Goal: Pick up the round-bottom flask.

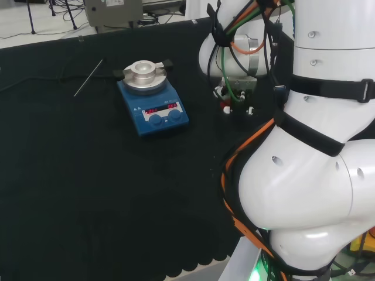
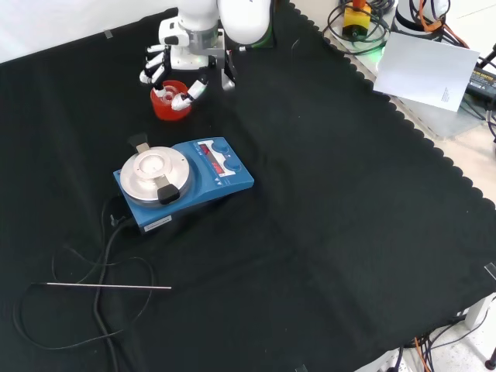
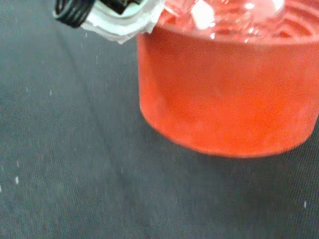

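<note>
From the front view I have the hand (image 2: pixel 182 66) sitting directly over the red ribbed stand (image 2: pixel 169 101), near the far edge of the table (image 2: pixel 325 232), left of its middle. Its fingers (image 2: pixel 188 94) reach down and curl in around the top of the stand, where the round-bottom flask (image 3: pixel 224 12) sits, so I judge the flask lies straight below the palm, between the fingers, with its neck pointing up into the hand. I can't tell from here whether the fingers are touching glass yet.

The flask itself is clear and hard to make out; in the wrist view I catch only glints of its bulb nestled in the ribbed top of the stand (the red shows straight through it). No liquid is plain to see.

The blue hotplate stirrer (image 2: pixel 186 182) stands nearer me on the table, apart from the stand, with a thin metal rod (image 2: pixel 108 286) lying well beyond it toward the near left corner.
</note>
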